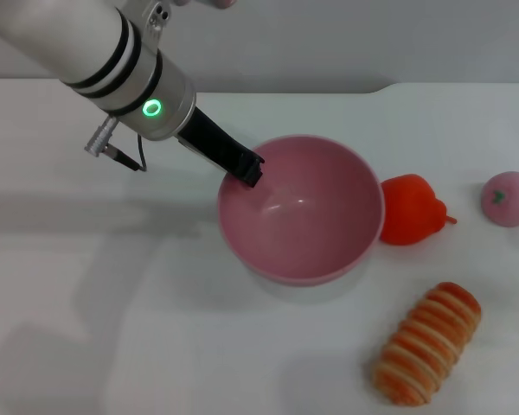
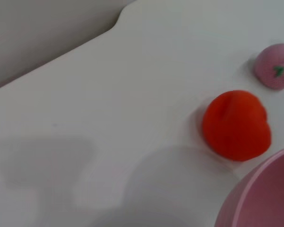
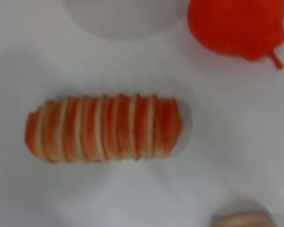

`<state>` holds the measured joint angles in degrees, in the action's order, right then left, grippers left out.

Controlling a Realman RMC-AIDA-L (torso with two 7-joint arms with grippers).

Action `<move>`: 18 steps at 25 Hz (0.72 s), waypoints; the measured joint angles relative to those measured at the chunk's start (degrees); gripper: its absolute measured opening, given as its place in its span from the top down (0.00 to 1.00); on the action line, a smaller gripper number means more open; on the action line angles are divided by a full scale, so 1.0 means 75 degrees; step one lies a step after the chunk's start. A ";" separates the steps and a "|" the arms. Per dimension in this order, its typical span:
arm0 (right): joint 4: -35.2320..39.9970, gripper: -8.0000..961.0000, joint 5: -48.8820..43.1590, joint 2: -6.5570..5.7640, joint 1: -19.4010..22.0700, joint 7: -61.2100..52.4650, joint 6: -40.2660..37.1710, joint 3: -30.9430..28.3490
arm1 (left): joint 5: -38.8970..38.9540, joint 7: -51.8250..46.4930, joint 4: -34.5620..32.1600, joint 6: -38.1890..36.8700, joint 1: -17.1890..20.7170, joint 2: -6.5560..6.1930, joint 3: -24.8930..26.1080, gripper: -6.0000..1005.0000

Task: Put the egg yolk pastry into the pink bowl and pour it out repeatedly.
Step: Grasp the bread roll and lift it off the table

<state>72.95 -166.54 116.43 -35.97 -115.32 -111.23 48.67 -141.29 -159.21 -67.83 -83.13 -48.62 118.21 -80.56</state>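
I am watching the pink bowl (image 1: 301, 210), light, stiff and slick, held up above the table; my left gripper (image 1: 249, 168) is pinching its rim at ten o'clock, jaws closed on the wall. The egg yolk pastry (image 3: 243, 219), soft-looking, is in the right wrist view and the head view, wanting a gentle side pinch; I cannot tell the right gripper's fingers.

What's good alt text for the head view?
The left gripper grips the far-left rim of the empty pink bowl above a white table. A red pepper, pink fruit and striped bread roll lie right.

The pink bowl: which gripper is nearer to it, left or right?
Left. The left gripper is at the pink bowl's rim; the right gripper is out of the head view, above the striped bread roll.
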 joint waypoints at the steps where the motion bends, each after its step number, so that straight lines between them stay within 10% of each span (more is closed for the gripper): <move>1: -0.0001 0.31 -0.0038 0.0018 0.0065 0.0000 0.0076 0.0060 | 0.0053 0.0003 -0.0017 0.0023 0.0026 0.0000 -0.0006 0.96; 18: -0.0281 0.31 -0.0089 0.0023 0.0448 -0.0142 0.1137 0.0394 | 0.0239 0.0005 0.0165 0.0393 0.0015 0.0012 -0.0088 0.96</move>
<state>70.84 -167.21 116.61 -32.62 -116.38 -102.71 51.63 -139.50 -159.16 -66.59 -80.18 -48.51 118.30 -81.22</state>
